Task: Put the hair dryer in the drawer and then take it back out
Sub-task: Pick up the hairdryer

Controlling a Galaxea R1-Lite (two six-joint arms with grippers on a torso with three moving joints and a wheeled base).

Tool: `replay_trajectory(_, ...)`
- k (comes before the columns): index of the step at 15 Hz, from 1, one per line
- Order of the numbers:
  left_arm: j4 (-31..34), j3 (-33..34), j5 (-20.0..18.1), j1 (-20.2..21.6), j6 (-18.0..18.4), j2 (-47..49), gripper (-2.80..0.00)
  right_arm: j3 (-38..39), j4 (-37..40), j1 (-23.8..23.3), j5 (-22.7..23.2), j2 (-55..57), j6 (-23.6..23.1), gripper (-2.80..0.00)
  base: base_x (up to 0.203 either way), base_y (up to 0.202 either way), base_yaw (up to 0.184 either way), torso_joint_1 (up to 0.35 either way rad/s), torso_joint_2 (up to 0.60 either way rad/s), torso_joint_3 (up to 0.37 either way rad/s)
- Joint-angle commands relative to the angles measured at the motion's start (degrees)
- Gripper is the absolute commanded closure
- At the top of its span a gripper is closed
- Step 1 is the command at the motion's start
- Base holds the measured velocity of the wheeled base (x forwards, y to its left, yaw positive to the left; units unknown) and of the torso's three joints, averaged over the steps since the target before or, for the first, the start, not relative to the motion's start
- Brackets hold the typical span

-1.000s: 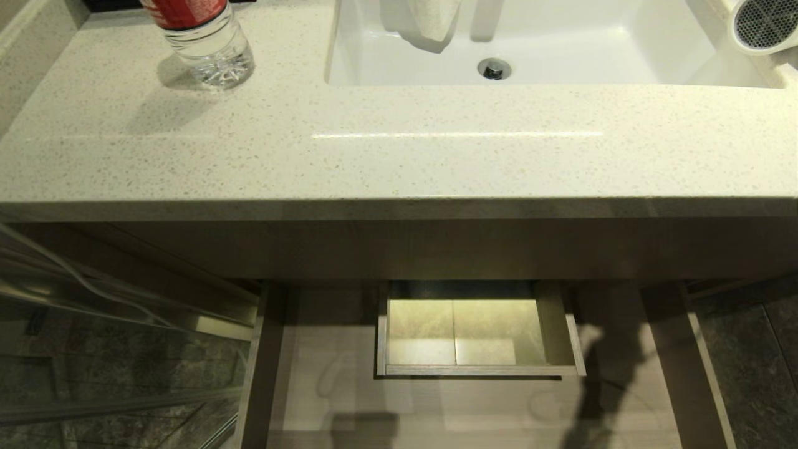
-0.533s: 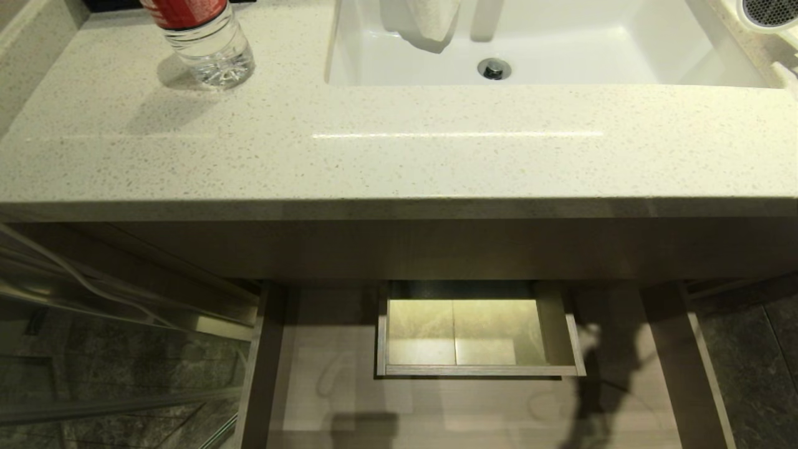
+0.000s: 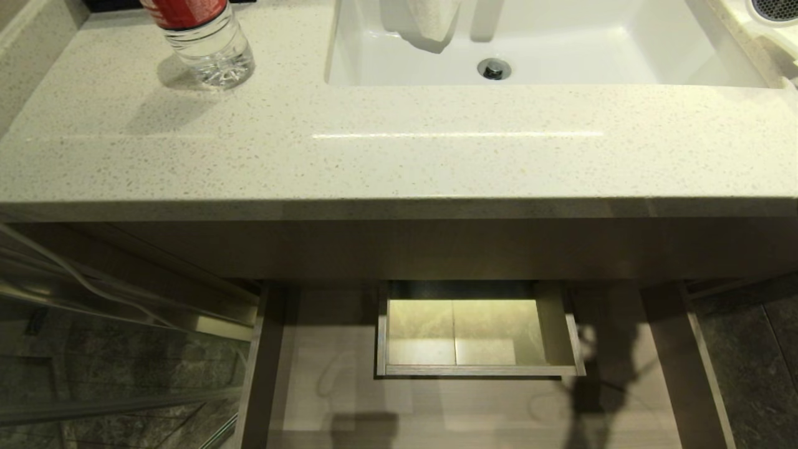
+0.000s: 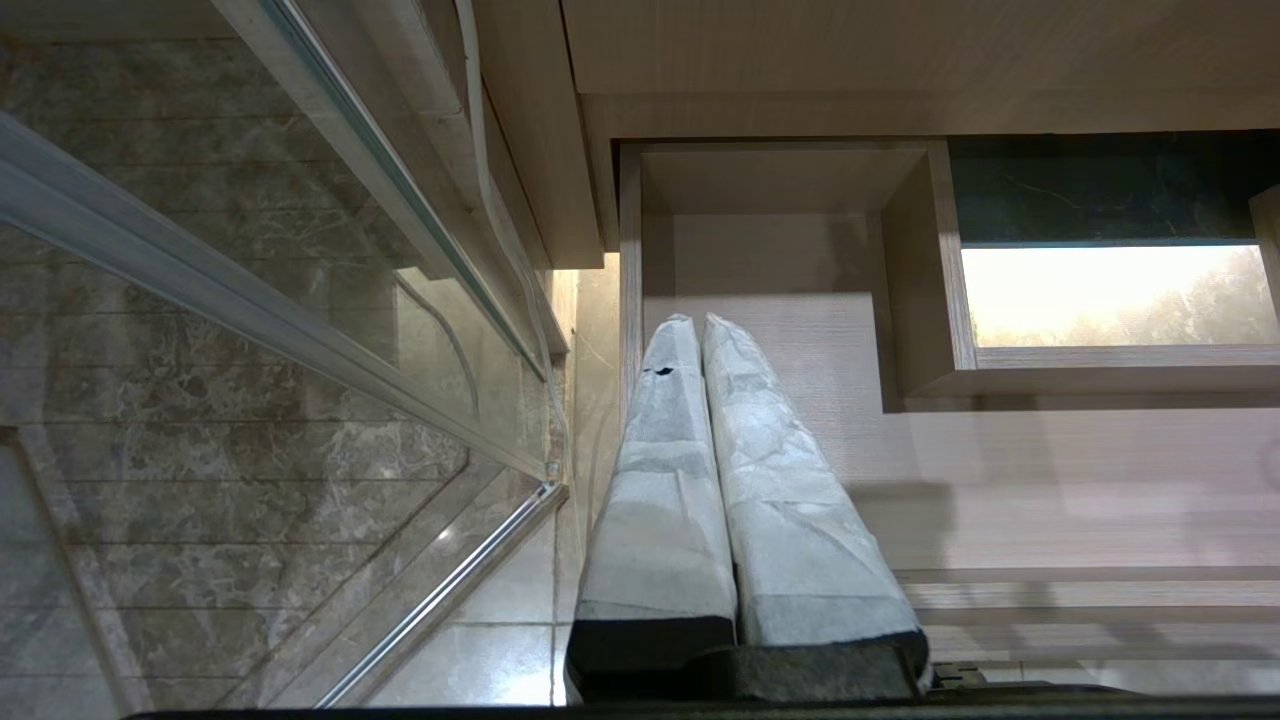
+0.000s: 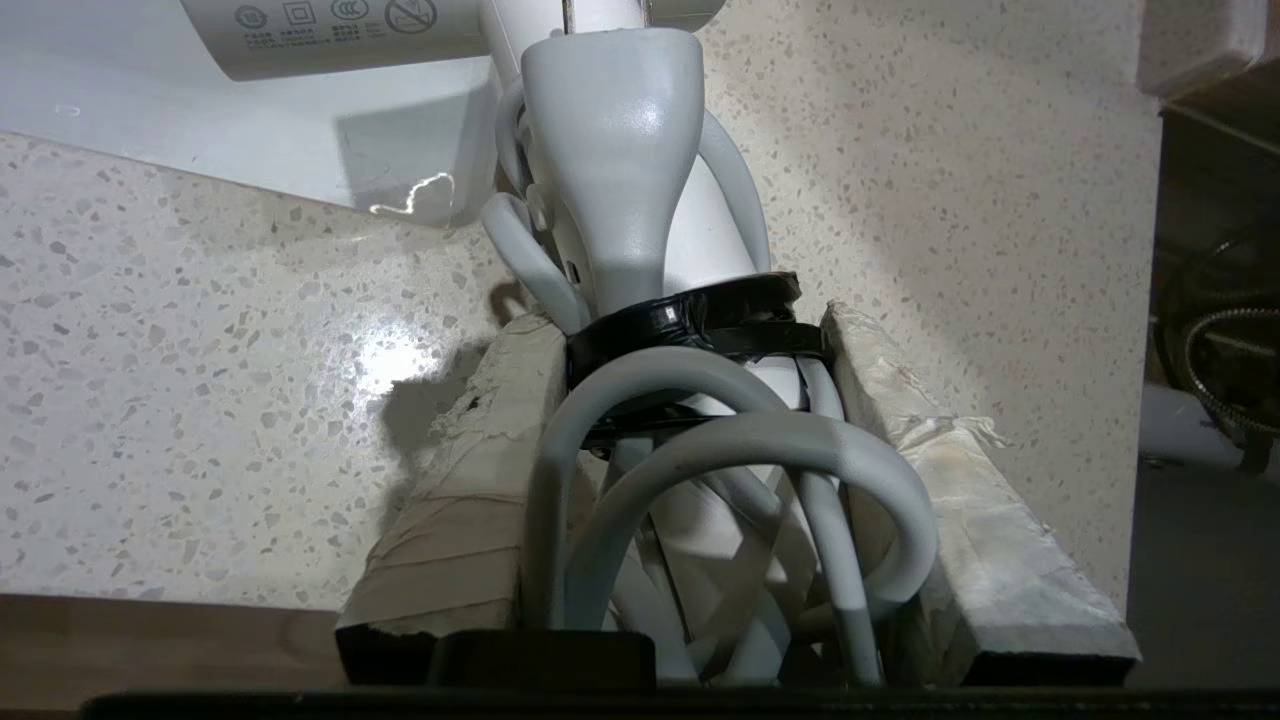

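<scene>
On the speckled counter stands one bottle; one right claw grips one hair dryer.

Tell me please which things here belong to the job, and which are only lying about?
Belong to the job:
- hair dryer, held in right end effector
- drawer, open

Only lying about:
- bottle on countertop
- sink
- faucet

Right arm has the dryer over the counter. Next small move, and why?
Probably carry it toward the robot, past the counter edge, before lowering. The right end effector is shut on the dryer handle and bundled cord, above the counter beside the sink, while the open drawer sits below the front edge.
</scene>
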Motion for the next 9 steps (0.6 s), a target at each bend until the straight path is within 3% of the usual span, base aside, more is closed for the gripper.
replay_trajectory(1, 0.00, -0.01, 0.01, 0.05, -0.01, -0.02, 0.00, -0.03, 2.00, 0.19, 0.24, -1.09, -0.26, 0.00, 0.000, 0.000, 0.000, 0.000, 0.00, 0.000)
replay_trajectory(9, 0.00, -0.01, 0.01, -0.03, -0.01, -0.02, 0.00, -0.24, 3.00, 0.14, -0.01, -2.40, -0.54, 0.00, 0.000, 0.000, 0.000, 0.000, 0.00, 0.000)
